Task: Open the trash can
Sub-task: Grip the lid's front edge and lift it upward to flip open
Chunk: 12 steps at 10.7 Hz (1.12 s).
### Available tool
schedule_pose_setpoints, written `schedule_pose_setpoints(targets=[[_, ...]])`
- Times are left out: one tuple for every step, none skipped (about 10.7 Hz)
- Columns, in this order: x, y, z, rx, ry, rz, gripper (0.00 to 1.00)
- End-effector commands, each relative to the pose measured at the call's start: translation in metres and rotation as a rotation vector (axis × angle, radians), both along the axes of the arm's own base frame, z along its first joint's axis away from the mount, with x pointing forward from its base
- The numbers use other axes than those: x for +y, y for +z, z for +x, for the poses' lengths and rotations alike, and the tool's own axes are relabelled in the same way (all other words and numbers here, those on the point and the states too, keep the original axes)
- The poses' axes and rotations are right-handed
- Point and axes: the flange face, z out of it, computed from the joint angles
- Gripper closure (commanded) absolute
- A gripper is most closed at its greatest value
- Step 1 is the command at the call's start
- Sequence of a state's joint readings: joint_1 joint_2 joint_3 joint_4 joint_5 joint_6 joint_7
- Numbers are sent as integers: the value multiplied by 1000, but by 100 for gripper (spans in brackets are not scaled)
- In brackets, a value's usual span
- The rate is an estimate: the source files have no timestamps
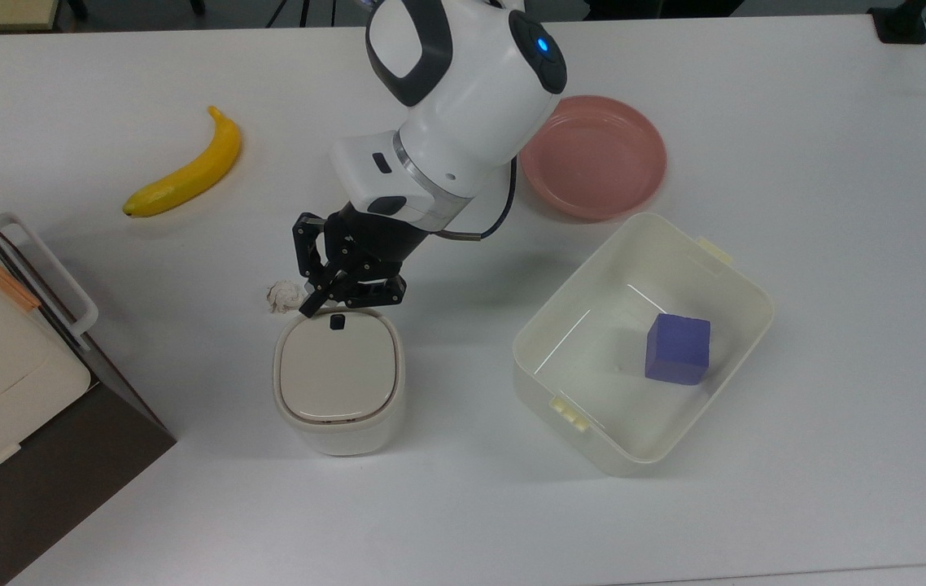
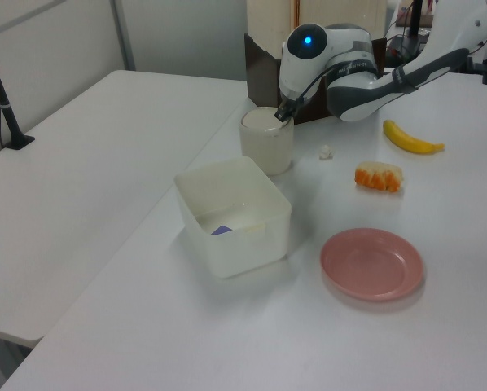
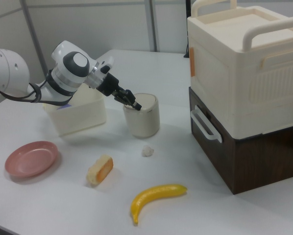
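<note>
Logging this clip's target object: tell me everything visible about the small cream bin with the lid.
The small cream-white plastic trash can, rounded-square, stands upright on the white table. Its beige hinged lid is closed, with a small black button near one edge. The black tool points down at that buttoned edge; contact is unclear. A crumpled white scrap lies beside it.
</note>
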State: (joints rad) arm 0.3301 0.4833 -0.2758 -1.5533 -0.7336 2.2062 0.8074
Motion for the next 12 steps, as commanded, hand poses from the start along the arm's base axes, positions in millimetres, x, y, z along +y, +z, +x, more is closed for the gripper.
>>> schedule_pose_setpoints(targets=[[1, 9, 4, -46, 6, 10, 100], [2, 25, 9, -80, -2, 28, 100], [-1, 29, 10, -87, -8, 33, 100], [-1, 31, 10, -92, -14, 46, 100], [-1, 29, 10, -88, -19, 56, 100], [0, 24, 10, -81, -15, 53, 100], [2, 22, 10, -77, -13, 54, 100], [3, 21, 9, -74, -11, 54, 100], [8, 18, 9, -70, -3, 56, 100], [15, 12, 7, -58, 9, 59, 100], [19, 6, 6, -47, 14, 60, 100], [23, -2, 6, -35, 22, 56, 100]])
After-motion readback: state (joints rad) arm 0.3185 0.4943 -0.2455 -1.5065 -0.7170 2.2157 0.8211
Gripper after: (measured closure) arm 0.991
